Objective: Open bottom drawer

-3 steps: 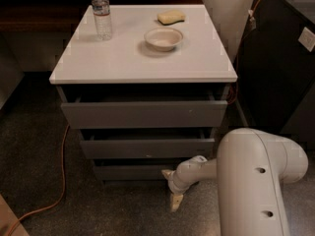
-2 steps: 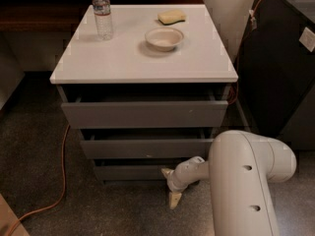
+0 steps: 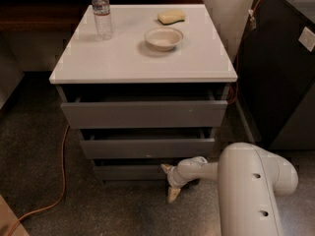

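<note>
- Little shifts: gripper (image 3: 169, 183) edges up-left, lower centre of frame, fingers spread wide beside the bottom drawer (image 3: 128, 171) front.
- Drawer looks barely open; pull seemingly pending.

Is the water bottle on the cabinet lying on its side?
No, the water bottle stands upright on the white cabinet top, while the gripper is low by the bottom drawer.

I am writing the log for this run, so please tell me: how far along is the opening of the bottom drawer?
Done: the end effector is at the right end of the bottom drawer, fingers apart. In hand: probably taking hold of its front. Left: the pull itself; its front sits further back than the middle drawer, so it looks barely open.
</note>
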{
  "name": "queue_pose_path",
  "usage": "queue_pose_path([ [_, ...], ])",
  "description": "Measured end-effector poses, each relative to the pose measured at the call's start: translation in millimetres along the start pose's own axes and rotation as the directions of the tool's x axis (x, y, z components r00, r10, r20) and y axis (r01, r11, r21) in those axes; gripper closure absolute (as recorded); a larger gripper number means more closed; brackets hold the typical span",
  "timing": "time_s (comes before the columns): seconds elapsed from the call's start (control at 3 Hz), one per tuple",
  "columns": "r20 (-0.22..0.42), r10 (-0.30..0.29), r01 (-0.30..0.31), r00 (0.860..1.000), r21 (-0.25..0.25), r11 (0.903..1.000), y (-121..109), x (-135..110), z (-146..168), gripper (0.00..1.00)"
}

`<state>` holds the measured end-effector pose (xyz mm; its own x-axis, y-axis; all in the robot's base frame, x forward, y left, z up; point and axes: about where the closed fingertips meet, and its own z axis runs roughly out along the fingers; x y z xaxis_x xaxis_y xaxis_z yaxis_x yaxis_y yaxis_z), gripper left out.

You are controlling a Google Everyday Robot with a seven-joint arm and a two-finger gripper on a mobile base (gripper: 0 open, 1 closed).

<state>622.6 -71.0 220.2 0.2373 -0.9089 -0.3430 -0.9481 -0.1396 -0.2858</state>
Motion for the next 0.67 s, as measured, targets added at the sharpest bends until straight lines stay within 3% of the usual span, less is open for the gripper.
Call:
queue_pose_path([
  [0.67, 0.017, -0.014, 0.013, 1.0, 0.049, 0.9987, -30, 6, 20, 0.0],
])
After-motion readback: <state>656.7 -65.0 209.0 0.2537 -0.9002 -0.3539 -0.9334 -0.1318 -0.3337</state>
